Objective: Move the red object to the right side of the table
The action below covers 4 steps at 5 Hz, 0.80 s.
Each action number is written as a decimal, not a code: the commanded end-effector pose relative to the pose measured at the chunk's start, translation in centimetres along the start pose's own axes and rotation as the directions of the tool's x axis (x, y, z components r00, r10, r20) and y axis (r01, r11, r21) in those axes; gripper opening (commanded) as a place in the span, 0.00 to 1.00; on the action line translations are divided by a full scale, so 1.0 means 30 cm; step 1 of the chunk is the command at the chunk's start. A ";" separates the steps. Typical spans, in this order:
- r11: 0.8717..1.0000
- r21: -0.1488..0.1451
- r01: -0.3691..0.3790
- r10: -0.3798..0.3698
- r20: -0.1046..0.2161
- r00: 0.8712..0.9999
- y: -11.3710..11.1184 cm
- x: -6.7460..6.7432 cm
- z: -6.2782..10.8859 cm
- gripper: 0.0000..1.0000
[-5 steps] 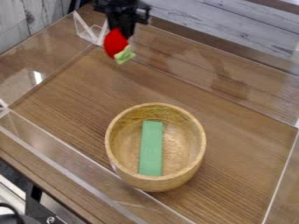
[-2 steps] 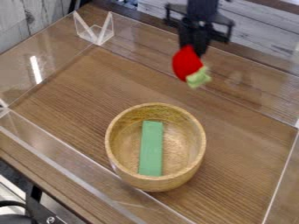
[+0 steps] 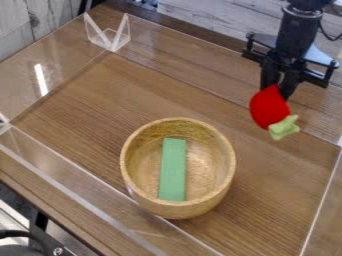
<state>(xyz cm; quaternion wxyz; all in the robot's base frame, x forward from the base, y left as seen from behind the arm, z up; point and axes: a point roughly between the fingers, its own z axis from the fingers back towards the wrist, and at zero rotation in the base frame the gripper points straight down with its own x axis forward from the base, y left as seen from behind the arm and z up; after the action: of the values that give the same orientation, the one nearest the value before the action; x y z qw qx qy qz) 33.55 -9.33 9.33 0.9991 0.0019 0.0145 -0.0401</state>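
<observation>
The red object [image 3: 271, 104], a small rounded red toy fruit with a light green leafy end [image 3: 283, 127], hangs in the air over the right part of the table [image 3: 107, 90]. My gripper [image 3: 278, 86] comes down from the top right and is shut on the fruit's upper end. The fruit dangles below the black fingers, leaf end lowest, clear of the tabletop. It sits to the upper right of the wooden bowl.
A round light wooden bowl [image 3: 147, 175] stands at the front centre with a flat green rectangular block [image 3: 174, 168] lying in it. Low clear acrylic walls [image 3: 104, 33] edge the tabletop. The right wall stands close beyond the fruit.
My gripper has carried the red object from the back left of the table across to the right side, also coming a little toward the front. The bowl and block have not moved.
</observation>
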 end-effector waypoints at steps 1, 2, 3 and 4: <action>1.000 -0.024 -0.005 0.007 0.082 0.997 -0.030 -0.034 0.128 0.00; 1.000 -0.029 0.001 0.001 0.063 0.998 -0.025 -0.025 0.108 0.00; 0.999 -0.033 0.011 -0.009 0.045 0.999 -0.017 -0.011 0.086 0.00; 0.991 -0.040 -0.125 0.126 0.026 0.992 -0.012 -0.012 0.044 0.00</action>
<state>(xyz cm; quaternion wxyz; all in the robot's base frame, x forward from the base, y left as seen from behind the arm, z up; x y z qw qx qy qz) 32.87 -9.73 9.25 0.9995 -0.0099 0.0229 0.0186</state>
